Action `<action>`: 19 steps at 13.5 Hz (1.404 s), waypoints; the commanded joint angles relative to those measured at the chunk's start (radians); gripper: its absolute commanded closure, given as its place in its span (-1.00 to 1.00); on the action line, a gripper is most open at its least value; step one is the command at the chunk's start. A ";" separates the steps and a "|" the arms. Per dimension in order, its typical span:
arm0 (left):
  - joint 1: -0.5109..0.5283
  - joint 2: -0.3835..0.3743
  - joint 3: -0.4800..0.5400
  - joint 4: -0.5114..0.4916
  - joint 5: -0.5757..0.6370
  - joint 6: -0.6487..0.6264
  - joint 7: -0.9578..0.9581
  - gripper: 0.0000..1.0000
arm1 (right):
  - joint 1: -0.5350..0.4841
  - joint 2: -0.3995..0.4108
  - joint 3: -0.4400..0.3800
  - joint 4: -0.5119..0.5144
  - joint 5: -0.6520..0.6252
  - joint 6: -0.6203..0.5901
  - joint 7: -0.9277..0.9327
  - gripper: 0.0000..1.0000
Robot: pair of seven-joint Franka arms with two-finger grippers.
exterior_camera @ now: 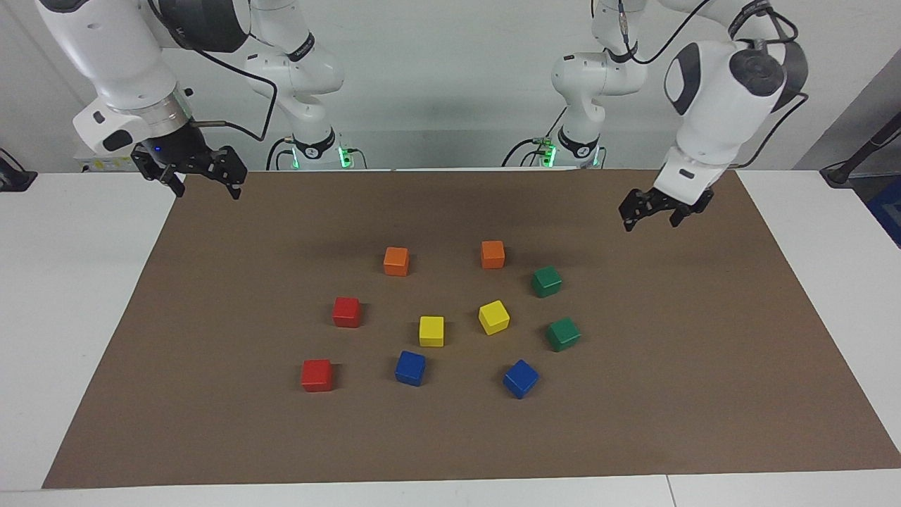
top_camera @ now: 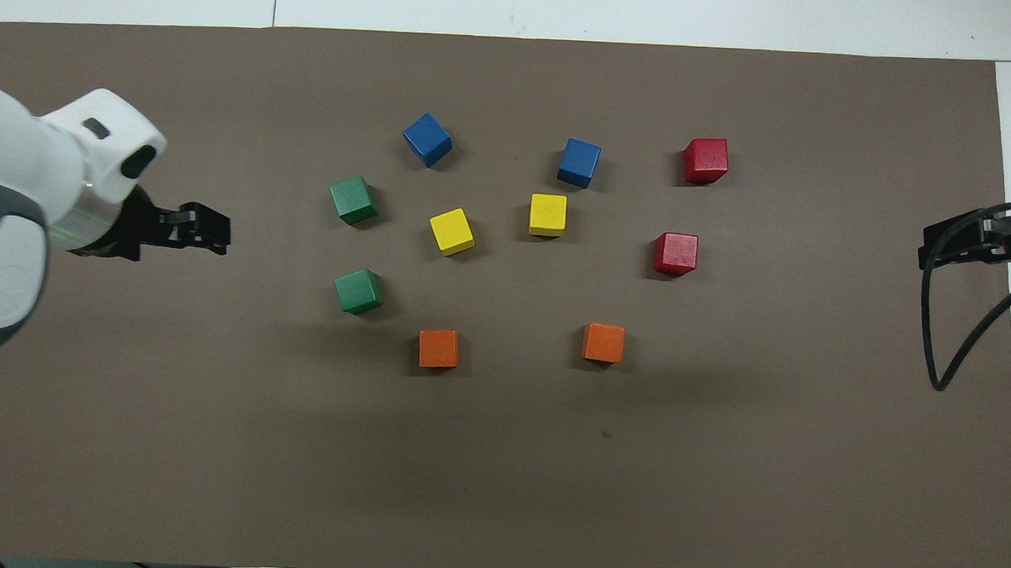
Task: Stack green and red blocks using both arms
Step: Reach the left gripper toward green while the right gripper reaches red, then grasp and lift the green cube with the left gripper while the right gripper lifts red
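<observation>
Two green blocks lie on the brown mat toward the left arm's end: one nearer the robots (exterior_camera: 546, 281) (top_camera: 357, 291), one farther (exterior_camera: 563, 334) (top_camera: 353, 200). Two red blocks lie toward the right arm's end: one nearer (exterior_camera: 346, 311) (top_camera: 676, 253), one farther (exterior_camera: 317, 374) (top_camera: 705, 160). All stand apart, none stacked. My left gripper (exterior_camera: 649, 222) (top_camera: 218, 229) hangs open and empty over bare mat, a short way from the green blocks. My right gripper (exterior_camera: 208, 190) (top_camera: 929, 247) waits open and empty over the mat's edge at its own end.
Between the green and red blocks sit two orange cubes (exterior_camera: 396, 260) (exterior_camera: 493, 254), two yellow cubes (exterior_camera: 431, 331) (exterior_camera: 493, 317) and two blue cubes (exterior_camera: 410, 367) (exterior_camera: 520, 378). The brown mat (exterior_camera: 669, 366) covers most of the white table (exterior_camera: 63, 296).
</observation>
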 commanded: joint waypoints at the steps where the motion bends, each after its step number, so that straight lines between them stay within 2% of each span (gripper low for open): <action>1: -0.090 0.029 0.007 -0.120 -0.001 0.184 -0.189 -1.00 | -0.015 -0.025 0.013 -0.028 -0.008 0.008 -0.014 -1.00; 3: -0.109 0.045 0.007 -0.173 -0.001 0.264 -0.204 -1.00 | -0.008 -0.031 0.014 -0.041 -0.010 0.002 -0.026 -1.00; 4: -0.130 0.087 0.009 -0.171 -0.001 0.289 -0.242 -1.00 | 0.020 -0.044 0.014 -0.072 -0.008 0.015 -0.015 -1.00; 7: -0.149 0.111 0.007 -0.239 -0.001 0.402 -0.313 -1.00 | 0.112 -0.064 0.014 -0.217 -0.007 0.159 0.174 -1.00; 9: -0.159 0.112 0.007 -0.282 -0.001 0.477 -0.374 -1.00 | 0.172 -0.010 0.014 -0.261 0.004 0.251 0.282 -1.00; 11: -0.181 0.141 0.007 -0.280 -0.001 0.498 -0.395 -1.00 | 0.196 0.063 0.017 -0.265 0.009 0.323 0.299 -1.00; 14: -0.196 0.180 0.007 -0.279 -0.001 0.533 -0.433 -1.00 | 0.203 0.130 0.017 -0.331 0.035 0.490 0.302 -1.00; 18: -0.213 0.203 0.007 -0.283 -0.001 0.534 -0.427 -1.00 | 0.205 0.221 0.017 -0.341 0.039 0.621 0.308 -1.00; 19: -0.219 0.203 0.009 -0.280 -0.001 0.528 -0.428 -0.55 | 0.205 0.235 0.017 -0.341 0.039 0.644 0.308 -1.00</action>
